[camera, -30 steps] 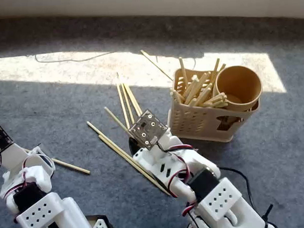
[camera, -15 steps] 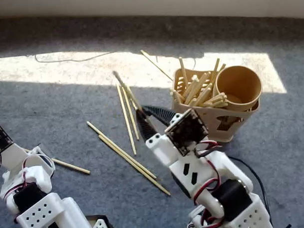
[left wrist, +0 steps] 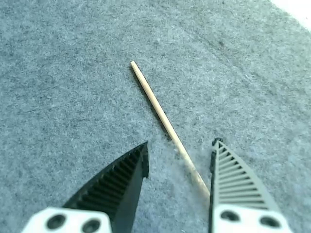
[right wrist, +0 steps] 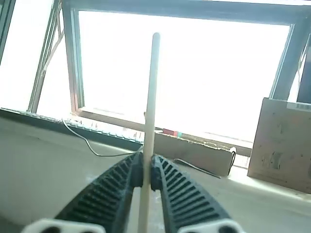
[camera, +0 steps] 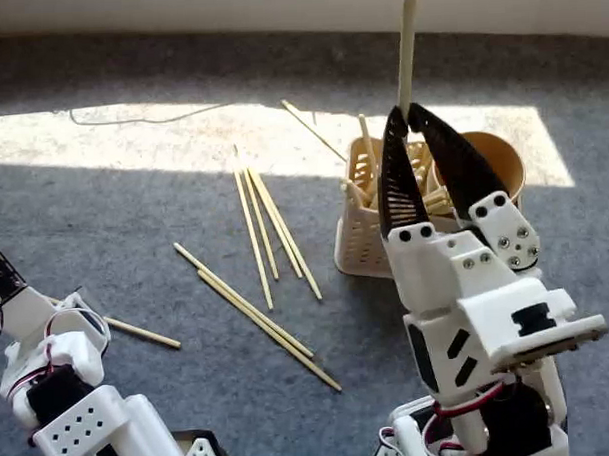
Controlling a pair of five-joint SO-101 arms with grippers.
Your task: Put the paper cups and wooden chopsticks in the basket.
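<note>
The right arm (camera: 468,322) stands tall over the grey carpet (camera: 104,215). Its black-fingered right gripper (camera: 407,114) is clamped on a single pale wooden chopstick (camera: 407,44), which points straight up from between the fingertips. From that arm's wrist camera, the two ribbed fingers (right wrist: 116,189) press on the stick from either side. A bright window (right wrist: 218,73) is behind it, with a brown cardboard box (right wrist: 284,145) on the sill.

Seen from above, the cream slotted plastic basket (camera: 365,246) sits on the carpet just behind the gripper. It bristles with chopsticks, and a tan paper cup (camera: 504,161) stands in its right end.

More sticks lie loose on the carpet to the left of the basket. There is a fan of chopsticks (camera: 264,224) near it and a slanted pair of chopsticks (camera: 255,312) closer to the arms. A lone chopstick (camera: 140,332) lies beside the white left arm (camera: 60,397).

The left gripper (left wrist: 180,145) hangs low over the carpet with its fingers spread wide and nothing in them. A chopstick lies flat on the carpet between them, its near end close against one finger.
</note>
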